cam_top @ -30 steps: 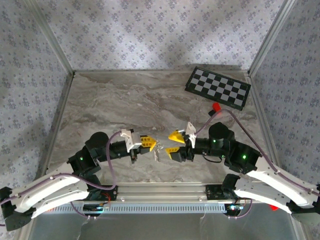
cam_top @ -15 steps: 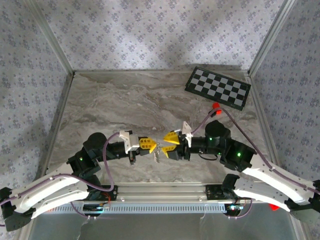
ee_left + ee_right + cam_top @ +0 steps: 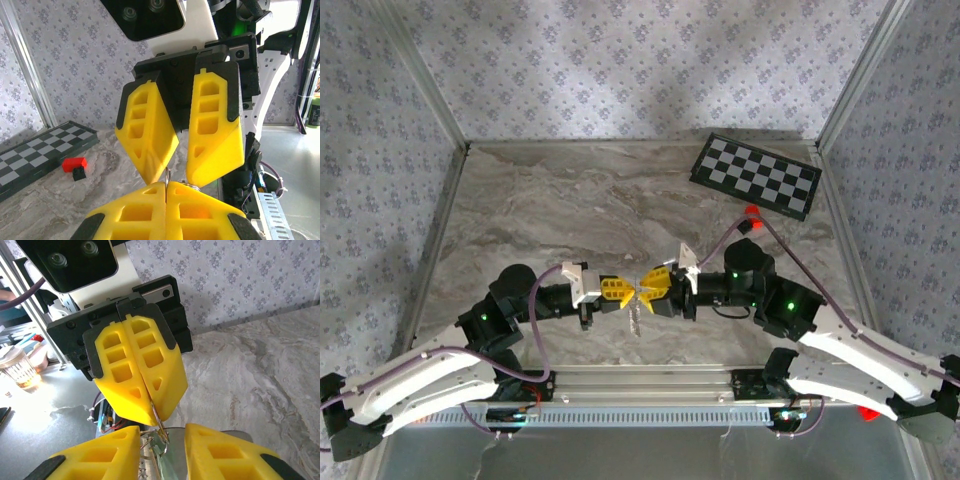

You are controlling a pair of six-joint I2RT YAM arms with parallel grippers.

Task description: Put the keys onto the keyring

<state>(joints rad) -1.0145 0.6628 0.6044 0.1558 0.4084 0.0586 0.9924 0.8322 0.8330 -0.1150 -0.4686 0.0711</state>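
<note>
My left gripper [image 3: 616, 290] hovers high over the marble table [image 3: 570, 200], shut on the keyring [image 3: 635, 312], whose silvery chain dangles below the tips. In the left wrist view its pads [image 3: 150, 200] pinch a thin wire loop [image 3: 166, 175]. My right gripper [image 3: 654, 285] faces it tip to tip; its yellow fingers [image 3: 115, 445] stand apart on either side of the keyring's wire loops [image 3: 159, 426]. A pale green key [image 3: 166, 462] hangs from those loops between the right fingers. I cannot tell if the right pads touch the wire.
A small checkerboard [image 3: 756, 175] lies at the back right, with a red block [image 3: 752, 213] just in front of it. Patterned walls close in three sides. A metal rail [image 3: 650, 380] runs along the near edge between the arm bases.
The right gripper has moved left until its tips meet the left gripper's, and its jaws have narrowed around the ring. The left gripper has held still.
</note>
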